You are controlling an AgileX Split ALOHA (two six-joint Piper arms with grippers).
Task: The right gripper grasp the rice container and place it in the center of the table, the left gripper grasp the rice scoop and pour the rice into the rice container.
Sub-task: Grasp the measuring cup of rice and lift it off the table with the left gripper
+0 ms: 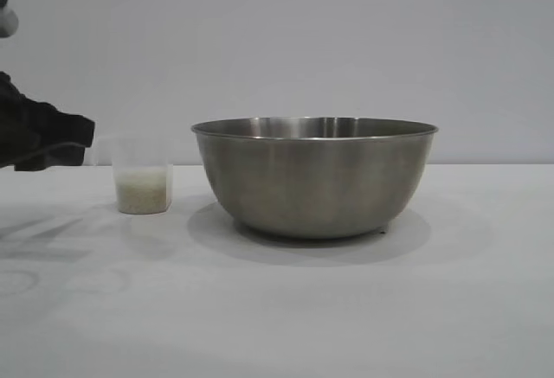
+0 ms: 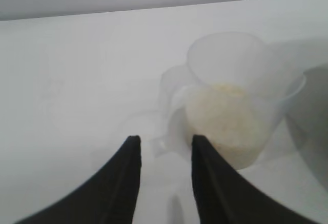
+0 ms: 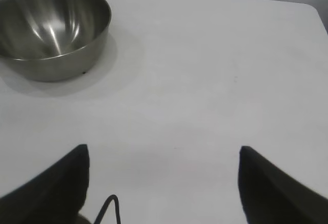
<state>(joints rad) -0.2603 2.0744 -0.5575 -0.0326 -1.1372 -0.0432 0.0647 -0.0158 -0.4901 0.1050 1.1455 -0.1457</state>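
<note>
Left gripper [image 2: 163, 144] comes in low from the left edge of the table [image 1: 277, 309], and its two dark fingers [image 2: 128, 157] stand a little apart, still short of the thin handle of the scoop [image 2: 230, 106]; there is nothing between them yet. This scoop [image 1: 143, 179] is a small cup of cloudy plastic, standing upright on the white table, and about the lower half of it is filled with rice [image 1: 143, 192], pale cream grains. Just beside it, toward the middle of the table, stands the bowl [image 1: 314, 175], large and round, of brushed grey steel with a thin rim, much bigger than the cup, not touching it. Inside, the bowl [image 3: 51, 29] shows only shiny metal. Right gripper [image 3: 163, 155] hangs wide open above bare table, well apart from the bowl, holding nothing.
</note>
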